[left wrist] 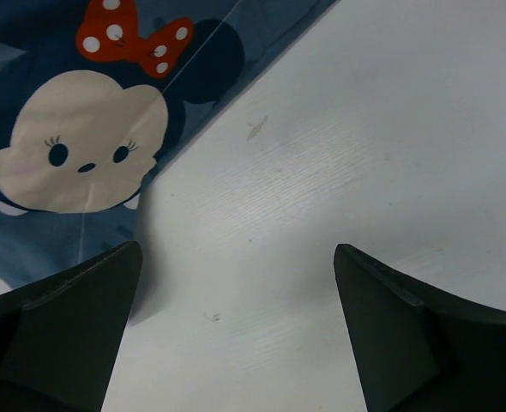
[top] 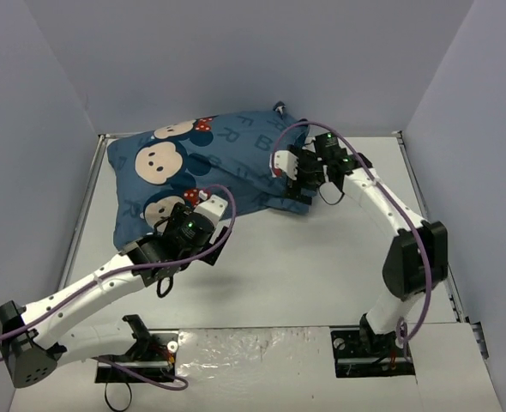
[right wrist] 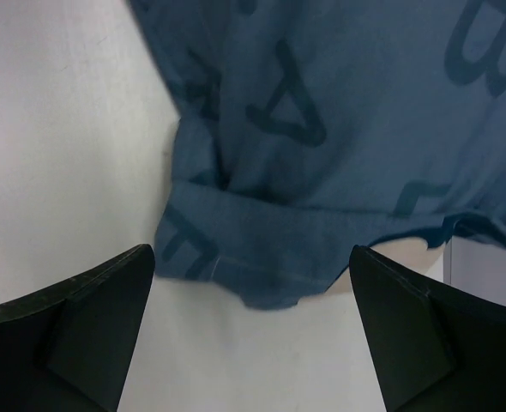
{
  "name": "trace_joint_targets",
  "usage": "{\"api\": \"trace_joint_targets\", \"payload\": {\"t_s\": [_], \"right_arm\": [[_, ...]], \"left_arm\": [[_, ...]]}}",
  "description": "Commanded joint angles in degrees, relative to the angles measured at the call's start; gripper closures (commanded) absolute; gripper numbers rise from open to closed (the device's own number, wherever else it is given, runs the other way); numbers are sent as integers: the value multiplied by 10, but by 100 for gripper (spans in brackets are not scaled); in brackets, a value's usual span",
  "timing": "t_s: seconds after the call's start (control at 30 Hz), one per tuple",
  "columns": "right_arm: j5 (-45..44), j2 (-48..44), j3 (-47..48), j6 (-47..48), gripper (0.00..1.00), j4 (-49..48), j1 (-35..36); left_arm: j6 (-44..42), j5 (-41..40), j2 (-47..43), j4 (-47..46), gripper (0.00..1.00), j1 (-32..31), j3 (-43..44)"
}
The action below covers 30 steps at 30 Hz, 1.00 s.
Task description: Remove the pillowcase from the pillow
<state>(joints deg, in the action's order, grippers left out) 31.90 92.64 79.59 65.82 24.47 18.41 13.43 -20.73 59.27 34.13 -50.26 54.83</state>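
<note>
Pillowcase [top: 193,167] lies plump across the far left of the table [top: 322,275], mouse faces up, its right end reaching past the middle. Your left arm rises to an elbow out on the left, then its forearm reaches back to the right on a diagonal, wrist at the near edge of the fabric. The left claw [left wrist: 236,257] is spread wide and holds nothing; you see bare table between its fingers and the bow-wearing mouse just to the left. Your right arm rises to an elbow out on the right, then its forearm reaches back toward the left to the cover's right end. The right claw [right wrist: 253,257] also gapes wide and grips nothing, with the folded hem lying between its fingers.
</note>
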Motion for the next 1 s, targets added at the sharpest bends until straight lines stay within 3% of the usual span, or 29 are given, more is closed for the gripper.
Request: {"api": "trace_joint_targets", "payload": {"t_s": [0.0, 0.03, 0.07, 0.23, 0.33, 0.47, 0.5, 0.57, 0.7, 0.77, 0.8, 0.87, 0.9, 0.93, 0.97], "right_arm": [[-43, 77, 60, -85, 7, -92, 15], [-87, 107, 76, -167, 7, -127, 20], [-105, 120, 100, -189, 0, -133, 22], [-244, 157, 85, -265, 0, -202, 53], [-261, 160, 72, -278, 0, -210, 51], [-184, 154, 51, -271, 0, -207, 16], [-171, 154, 48, -268, 2, -208, 11], [-145, 155, 44, -261, 5, -207, 2], [-116, 152, 31, -245, 20, -207, -7], [-106, 157, 30, -249, 26, -205, -10], [-93, 158, 30, -250, 34, -203, -12], [-84, 162, 29, -253, 43, -202, -14], [-72, 163, 29, -262, 55, -201, -15], [-66, 164, 32, -267, 62, -201, -16], [-62, 166, 33, -274, 67, -200, -16]], "left_arm": [[-52, -127, 14, 2, 5, -5, -1], [-63, -142, 18, -5, 5, -1, -8], [-82, -151, 32, -18, 5, 5, -7], [-114, -142, 99, -67, 3, 95, -3], [-132, -139, 138, -108, 2, 135, -5], [-173, -167, 208, -188, 0, 171, 6], [-176, -166, 222, -198, 8, 180, 10], [-183, -180, 263, -234, 11, 197, 19], [-199, -202, 318, -282, 14, 213, 38], [-205, -202, 347, -299, 21, 224, 48], [-205, -201, 364, -301, 25, 228, 63], [-206, -199, 378, -303, 36, 239, 77], [-207, -194, 385, -305, 42, 242, 86], [-210, -186, 388, -307, 56, 246, 89], [-210, -180, 390, -309, 64, 252, 92]]}}
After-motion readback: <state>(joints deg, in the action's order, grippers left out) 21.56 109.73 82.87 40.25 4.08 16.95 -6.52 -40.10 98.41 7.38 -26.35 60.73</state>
